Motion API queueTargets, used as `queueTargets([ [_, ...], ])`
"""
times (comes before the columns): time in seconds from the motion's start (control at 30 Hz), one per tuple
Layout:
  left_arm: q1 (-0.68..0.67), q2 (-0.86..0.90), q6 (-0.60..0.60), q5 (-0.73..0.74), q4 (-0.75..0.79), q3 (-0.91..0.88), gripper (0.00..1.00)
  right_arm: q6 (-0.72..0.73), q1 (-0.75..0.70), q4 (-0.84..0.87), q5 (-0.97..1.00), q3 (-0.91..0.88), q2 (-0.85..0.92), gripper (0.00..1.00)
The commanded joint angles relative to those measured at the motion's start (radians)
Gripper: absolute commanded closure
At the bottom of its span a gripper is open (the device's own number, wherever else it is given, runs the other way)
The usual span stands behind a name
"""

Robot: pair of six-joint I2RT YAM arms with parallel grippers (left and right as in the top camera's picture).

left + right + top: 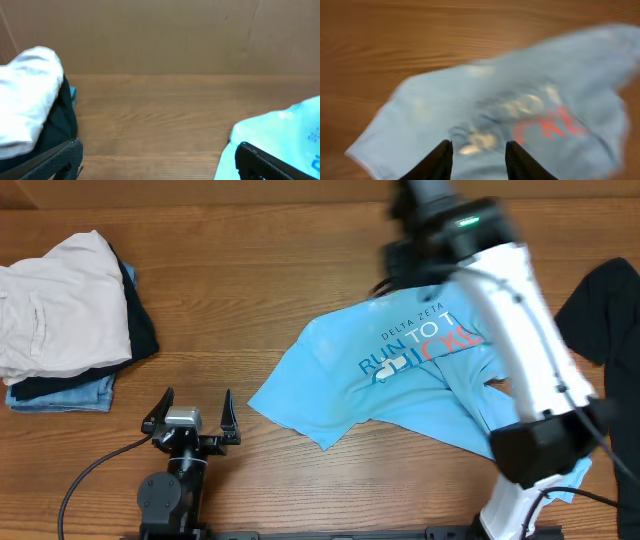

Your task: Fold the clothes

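T-shirt (400, 375) under the right claw (479, 146)
Its fingers parted above the blurred lettering; left claw (198, 396) released, off the shirt.

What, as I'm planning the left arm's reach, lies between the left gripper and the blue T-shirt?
Nothing visible: only bare table separates the open left gripper from the T-shirt.

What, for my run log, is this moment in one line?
task: fold clothes | T-shirt: spread, rumpled, unfolded | left gripper: open, apart from T-shirt | right gripper: open, over T-shirt
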Motion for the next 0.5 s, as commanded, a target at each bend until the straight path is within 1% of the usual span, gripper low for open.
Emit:
queueTargets([
  [0.0, -0.006, -0.007, 0.027, 0.225, 0.125, 0.007, 0.00, 0.040, -0.210, -0.057, 0.016, 0.023, -0.054, 0.57],
  [0.03, -0.006, -0.005, 0.002, 0.249, 0.089, 0.039, 0.00, 0.040, -0.269, -0.068, 0.015, 0.023, -0.054, 0.55],
  [0.07, -0.006, 0.012, -0.005, 0.249, 0.020, 0.092, 0.00, 0.040, -0.332, -0.074, 0.015, 0.023, -0.054, 0.50],
  [0.13, -0.006, 0.089, 0.009, 0.249, -0.097, 0.225, 0.00, 0.040, -0.419, -0.074, 0.016, 0.023, -0.054, 0.40],
  [0.17, -0.006, 0.161, 0.025, 0.249, -0.129, 0.314, 0.00, 0.040, -0.480, -0.074, 0.016, 0.023, -0.054, 0.21],
  [0.2, -0.006, 0.331, 0.075, 0.293, -0.163, 0.492, 0.00, 0.040, -0.537, -0.073, 0.016, 0.023, -0.054, 0.00],
  [0.23, -0.007, 0.572, 0.093, 0.352, -0.237, 0.710, 0.00, 0.040, -0.571, -0.069, 0.016, 0.022, -0.054, 0.00],
  [0.27, -0.013, 0.737, 0.093, 0.381, -0.327, 0.869, 0.00, 0.040, -0.603, -0.066, 0.020, 0.018, -0.054, 0.00],
  [0.33, -0.056, 1.017, 0.106, 0.394, -0.520, 1.156, 0.00, 0.040, -0.651, -0.067, 0.023, 0.018, -0.053, 0.00],
  [0.4, -0.128, 1.240, 0.186, 0.369, -0.637, 1.378, 0.00, 0.040, -0.684, -0.067, 0.023, 0.018, -0.053, 0.00],
  [0.47, -0.220, 1.449, 0.237, 0.313, -0.710, 1.584, 0.00, 0.040, -0.700, -0.066, 0.023, 0.018, -0.053, 0.00],
])
